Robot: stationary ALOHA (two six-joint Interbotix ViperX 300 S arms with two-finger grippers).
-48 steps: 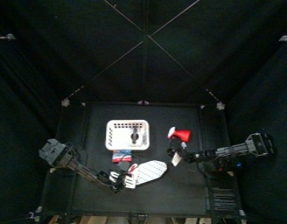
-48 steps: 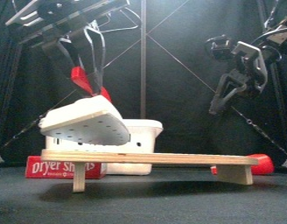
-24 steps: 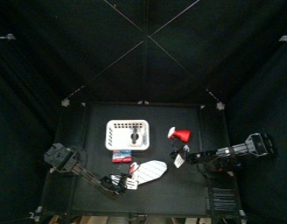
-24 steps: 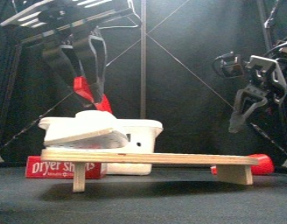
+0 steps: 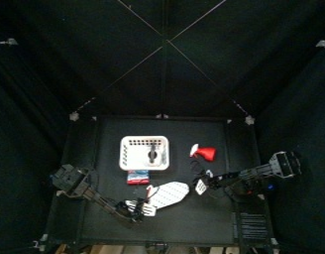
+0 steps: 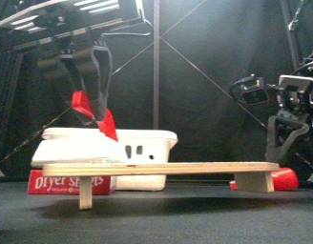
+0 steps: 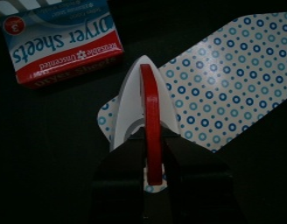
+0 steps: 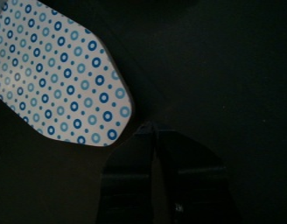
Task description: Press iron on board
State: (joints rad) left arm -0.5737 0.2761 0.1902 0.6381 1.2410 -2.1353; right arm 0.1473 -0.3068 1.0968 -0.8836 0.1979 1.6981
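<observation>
Clamping the red handle of the iron (image 7: 143, 114), the left gripper (image 7: 152, 175) is pressing the white iron flat on the board (image 7: 222, 83) at its narrow end. In the front view the iron (image 6: 80, 149) is sitting level on the board (image 6: 172, 171), which is standing on short legs on the table (image 6: 185, 221). A red-and-white dryer-sheets box (image 7: 59, 44) is lying just beside the board, with a white basket (image 5: 146, 152) behind it. Hanging off past the board's other end, the right gripper (image 8: 157, 144) is holding nothing, its jaws almost together. A red object (image 5: 202, 153) is lying near the basket.
</observation>
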